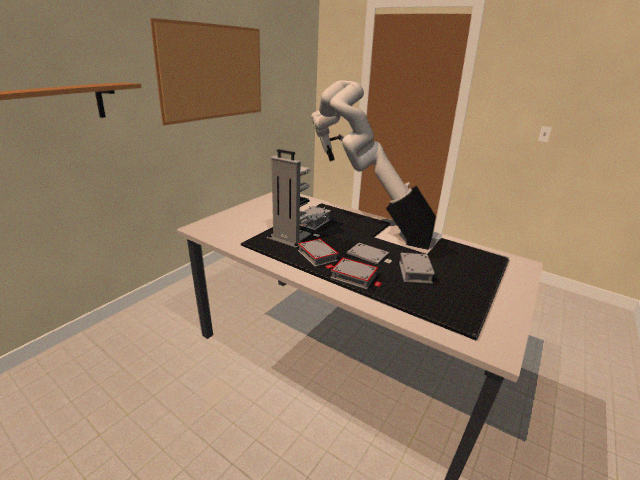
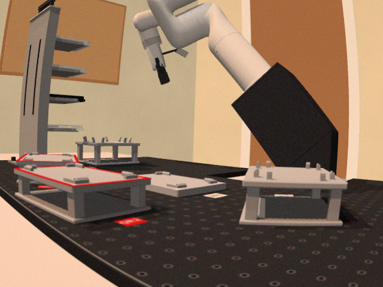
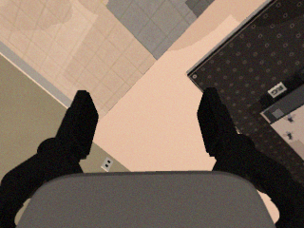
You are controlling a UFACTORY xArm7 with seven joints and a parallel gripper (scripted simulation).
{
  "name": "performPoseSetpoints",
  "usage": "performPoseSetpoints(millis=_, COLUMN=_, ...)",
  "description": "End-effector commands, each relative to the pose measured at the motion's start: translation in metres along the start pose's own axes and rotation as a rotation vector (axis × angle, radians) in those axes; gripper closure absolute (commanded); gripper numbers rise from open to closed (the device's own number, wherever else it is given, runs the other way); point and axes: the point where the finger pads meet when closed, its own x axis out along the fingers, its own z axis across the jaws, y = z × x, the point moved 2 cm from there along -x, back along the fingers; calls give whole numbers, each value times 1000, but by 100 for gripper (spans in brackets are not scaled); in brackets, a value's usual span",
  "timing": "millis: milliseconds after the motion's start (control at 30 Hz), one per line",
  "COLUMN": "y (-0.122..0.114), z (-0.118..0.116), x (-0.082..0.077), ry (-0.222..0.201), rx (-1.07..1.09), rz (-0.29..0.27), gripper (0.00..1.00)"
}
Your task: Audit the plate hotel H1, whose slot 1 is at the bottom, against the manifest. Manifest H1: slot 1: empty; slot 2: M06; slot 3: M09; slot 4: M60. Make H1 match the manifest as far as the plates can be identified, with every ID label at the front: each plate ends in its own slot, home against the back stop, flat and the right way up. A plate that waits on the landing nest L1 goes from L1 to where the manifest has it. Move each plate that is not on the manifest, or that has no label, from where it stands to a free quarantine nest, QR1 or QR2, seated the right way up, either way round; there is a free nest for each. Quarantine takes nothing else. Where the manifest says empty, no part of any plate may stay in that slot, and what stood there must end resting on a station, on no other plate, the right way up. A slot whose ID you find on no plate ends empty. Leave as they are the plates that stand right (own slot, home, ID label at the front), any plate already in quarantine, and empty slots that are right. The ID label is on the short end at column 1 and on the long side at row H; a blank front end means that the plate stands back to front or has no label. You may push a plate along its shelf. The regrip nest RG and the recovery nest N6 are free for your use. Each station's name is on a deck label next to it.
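Wrist view shows the gripper (image 3: 147, 121) spread to its widest, the two black fingers well apart with nothing between them and nothing touching either pad. Beneath the gap lies bare table top (image 3: 157, 123), with a corner of the black perforated deck mat (image 3: 247, 62) off to one side and a small deck label (image 3: 276, 88) there (too blurred to read).

From the exterior view, the gripper (image 2: 161, 74) hangs high in the air, tilted, beside the plate hotel H1 (image 2: 38, 77) and clear of it, about level with the upper shelves. The hotel's four shelves jut out from its grey column; the second from the bottom carries a dark plate (image 2: 66, 98), and the lowest shelf bears a thin pale slab (image 2: 64, 127) that may be a plate, though I cannot tell. The two upper shelves look grey, and whether they hold plates I cannot tell. No ID labels are legible.

On the mat stand two red-rimmed nests (image 2: 81, 179) (image 2: 46, 158), a low flat nest (image 2: 182, 184), a raised nest (image 2: 294, 177) with pins near the arm's black base (image 2: 287, 123), and another raised nest (image 2: 106, 148) beside the hotel.
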Motion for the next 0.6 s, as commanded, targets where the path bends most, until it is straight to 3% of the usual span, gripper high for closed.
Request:
performPoseSetpoints(millis=0, y=4, z=-3, x=-11, ry=3, rx=1, rz=-1, gripper=0)
performPoseSetpoints(millis=567, y=21, z=-12, x=-57, ry=3, rx=1, rz=-1, gripper=0)
